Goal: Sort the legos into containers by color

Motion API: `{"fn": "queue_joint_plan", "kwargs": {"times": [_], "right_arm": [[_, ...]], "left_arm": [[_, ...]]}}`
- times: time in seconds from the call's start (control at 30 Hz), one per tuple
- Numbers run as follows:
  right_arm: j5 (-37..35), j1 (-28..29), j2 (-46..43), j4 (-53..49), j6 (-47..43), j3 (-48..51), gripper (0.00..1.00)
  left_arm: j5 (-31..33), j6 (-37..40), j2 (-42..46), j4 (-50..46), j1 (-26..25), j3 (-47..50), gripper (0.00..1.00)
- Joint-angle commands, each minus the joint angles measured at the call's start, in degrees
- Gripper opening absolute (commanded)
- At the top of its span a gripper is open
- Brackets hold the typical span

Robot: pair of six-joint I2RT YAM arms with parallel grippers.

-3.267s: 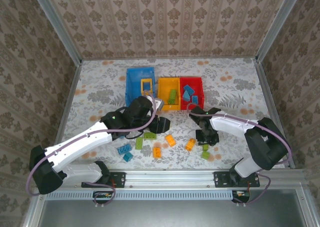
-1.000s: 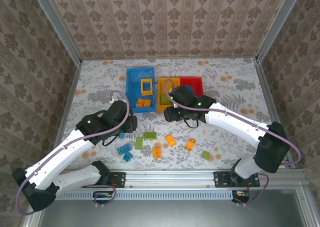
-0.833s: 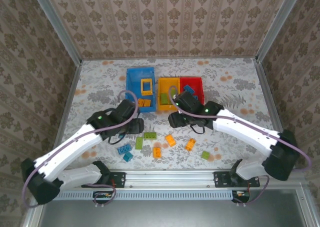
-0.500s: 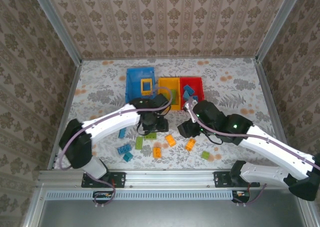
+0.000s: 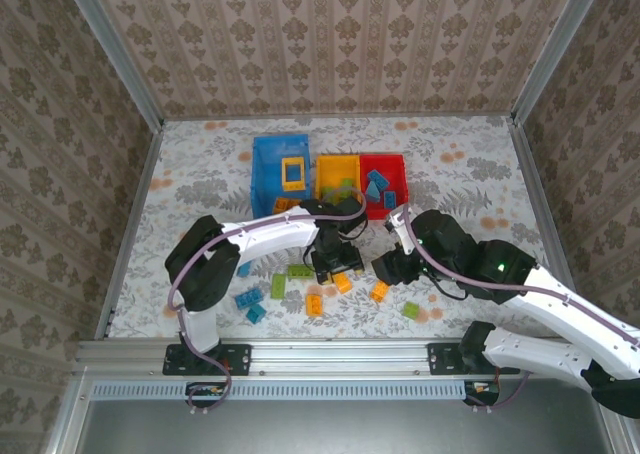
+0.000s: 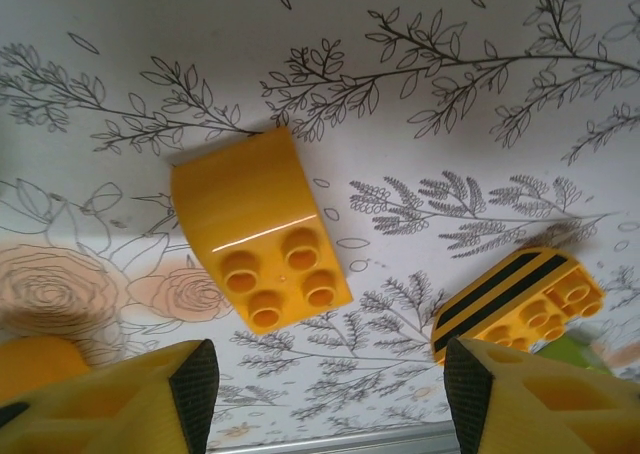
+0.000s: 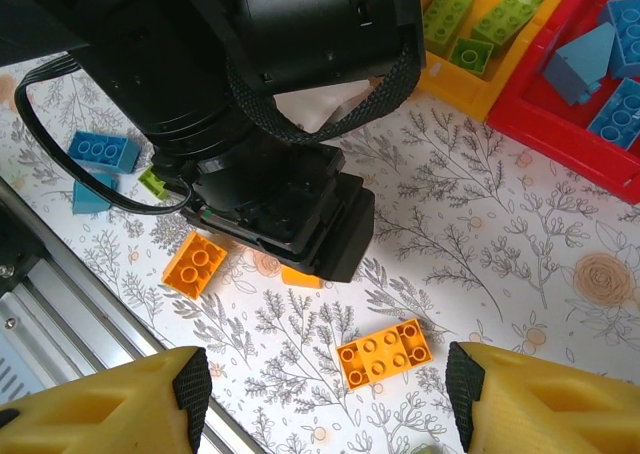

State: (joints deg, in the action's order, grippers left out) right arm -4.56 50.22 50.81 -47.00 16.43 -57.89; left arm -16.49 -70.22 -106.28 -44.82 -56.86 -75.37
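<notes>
Left gripper (image 6: 325, 389): fingers wide open, holding nothing.
Sloped orange brick (image 6: 258, 229): on the table just ahead of the left fingers, in line with the gap, not touched.
Striped orange brick (image 6: 520, 299): just ahead of the finger at the right edge of the left wrist view.
Right gripper (image 7: 325, 399): fingers wide open, holding nothing.
Flat orange brick (image 7: 385, 352): well below the right fingers, in line with the gap.
Left and right grippers: very near each other, over the same patch.
Yellow bin (image 7: 460, 92): far past the right fingers, with three green bricks.
Red bin (image 7: 545, 124): beside it, with blue bricks.
Blue bin (image 5: 258, 174): farthest, with the yellow frame (image 5: 293, 172).
What could go wrong: the grippers may bump. The smooth slope may slip out of a pinch.
Loose legos (image 5: 314, 302): three orange, three green, about three blue.
Bins: three.
</notes>
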Motion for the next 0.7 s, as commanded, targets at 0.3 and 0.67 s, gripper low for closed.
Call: {"fn": "queue_joint_plan", "kwargs": {"times": [0.3, 0.67], "right_arm": [[-0.4, 0.5, -0.6, 0.3, 1.7, 1.5, 0.67], [-0.2, 0.5, -0.7, 0.4, 2.1, 2.2, 0.66]], "left_arm": [[2.0, -6.2, -2.1, 1.1, -0.7, 2.9, 0.62], [3.4, -4.8, -6.5, 1.9, -0.3, 0.7, 0.42]]}}
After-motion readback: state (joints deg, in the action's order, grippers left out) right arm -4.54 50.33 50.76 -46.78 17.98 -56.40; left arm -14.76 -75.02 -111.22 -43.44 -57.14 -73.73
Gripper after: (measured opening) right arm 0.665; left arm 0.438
